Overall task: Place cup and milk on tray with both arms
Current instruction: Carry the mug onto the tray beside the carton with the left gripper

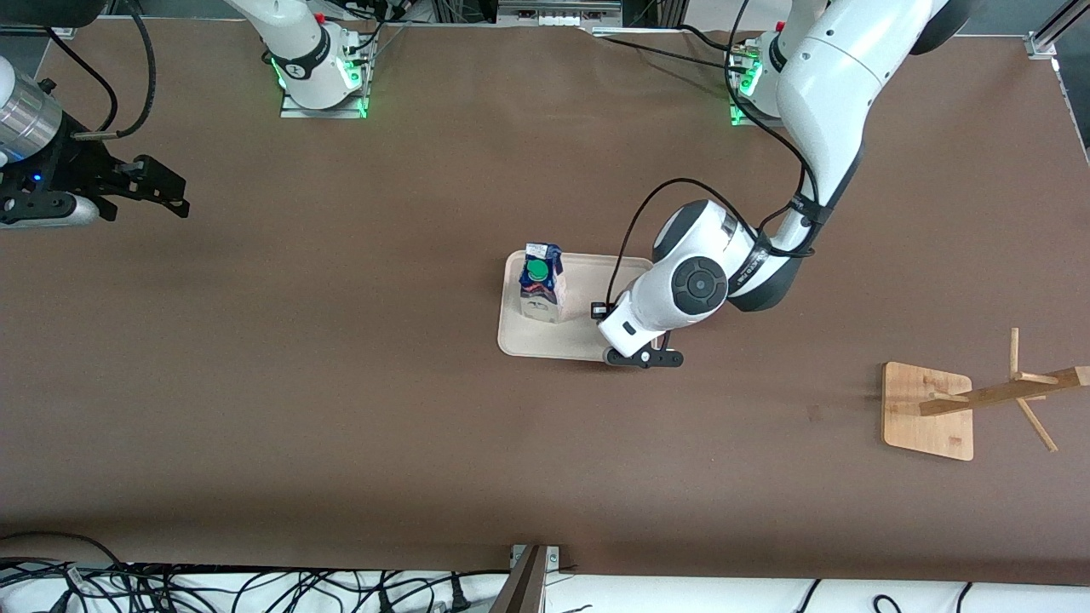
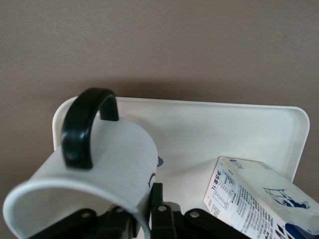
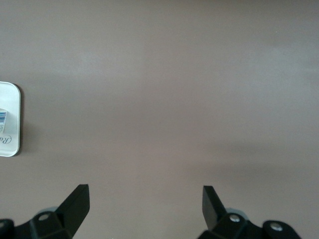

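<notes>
A robotics lab: two white arms [image 1: 817, 94] bolted to a brown-covered table [image 1: 341, 409], aluminium framing [image 1: 528, 579] and loose black cables [image 1: 213, 587] along its edge.

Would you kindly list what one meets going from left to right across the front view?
Right tool → milk, standing on the tray → left tool at the tray's edge → wooden rack.

Brown table [image 1: 341, 383] — wooden rack [image 1: 979, 404] at one end, cables [image 1: 213, 587] along its near edge.
</notes>
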